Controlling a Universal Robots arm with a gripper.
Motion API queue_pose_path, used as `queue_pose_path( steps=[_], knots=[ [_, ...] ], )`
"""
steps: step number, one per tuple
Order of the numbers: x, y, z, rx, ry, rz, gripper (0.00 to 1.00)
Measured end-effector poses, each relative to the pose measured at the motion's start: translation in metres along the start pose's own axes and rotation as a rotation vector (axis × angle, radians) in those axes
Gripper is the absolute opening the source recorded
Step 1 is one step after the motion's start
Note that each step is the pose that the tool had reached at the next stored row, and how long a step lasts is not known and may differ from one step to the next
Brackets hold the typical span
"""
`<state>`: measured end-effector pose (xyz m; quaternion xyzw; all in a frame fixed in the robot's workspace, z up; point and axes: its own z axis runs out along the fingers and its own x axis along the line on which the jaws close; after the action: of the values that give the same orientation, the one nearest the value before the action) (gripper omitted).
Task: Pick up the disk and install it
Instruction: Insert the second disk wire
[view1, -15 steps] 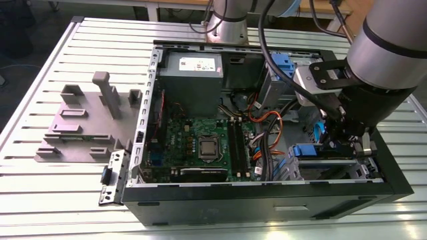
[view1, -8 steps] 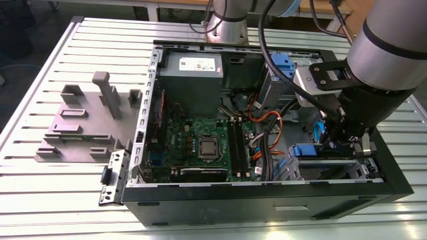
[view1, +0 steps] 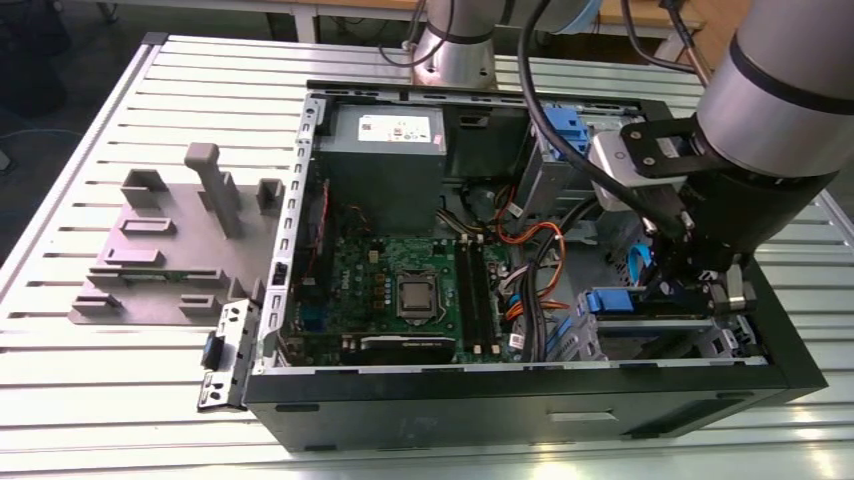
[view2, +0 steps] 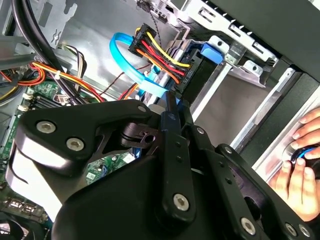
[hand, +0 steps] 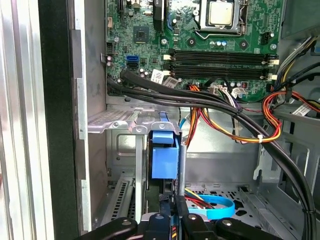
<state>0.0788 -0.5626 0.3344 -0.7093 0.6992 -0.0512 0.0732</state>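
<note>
The disk sits on edge in the metal drive cage at the computer case's corner on the exterior view's right. Its blue carrier tab faces the motherboard, and its connector end with red, yellow and black wires shows in the second wrist view. My gripper reaches down into the cage over the disk's other end. In both wrist views the black fingers stand close together at the disk, nearly shut.
The open black case holds a motherboard, a grey power-supply box and bundles of cables. A grey slotted stand lies on the table at the exterior view's left. A person's hand rests outside the case wall.
</note>
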Motion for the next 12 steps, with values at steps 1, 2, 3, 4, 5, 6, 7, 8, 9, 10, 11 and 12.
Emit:
queue_pose_path(
  steps=[1,2,3,4,5,6,7,8,9,10,11,12],
  knots=[
    [0.0004,-0.0002,0.0002,0.0,-0.0049,0.001,0.16],
    [0.001,-0.0004,0.0005,0.0003,-0.0105,0.002,0.16],
    [0.0015,-0.0004,0.0006,0.0003,-0.0115,0.002,0.16],
    [0.0018,-0.0005,0.0007,0.0003,-0.0117,0.002,0.16],
    [0.0019,-0.0005,0.0009,0.0003,-0.0118,0.002,0.16],
    [0.002,-0.0005,0.0011,0.0002,-0.0117,0.002,0.16],
    [0.0022,-0.0005,0.0014,0.0002,-0.0116,0.002,0.16],
    [0.0023,-0.0004,0.0017,0.0002,-0.0117,0.002,0.16],
    [0.0025,-0.0003,0.0021,0.0003,-0.0117,0.002,0.16],
    [0.0027,-0.0003,0.0024,0.0003,-0.0119,0.002,0.16],
    [0.003,-0.0002,0.0029,0.0003,-0.012,0.002,0.16],
    [0.0033,-0.0002,0.0032,0.0002,-0.012,0.002,0.16]
  ],
)
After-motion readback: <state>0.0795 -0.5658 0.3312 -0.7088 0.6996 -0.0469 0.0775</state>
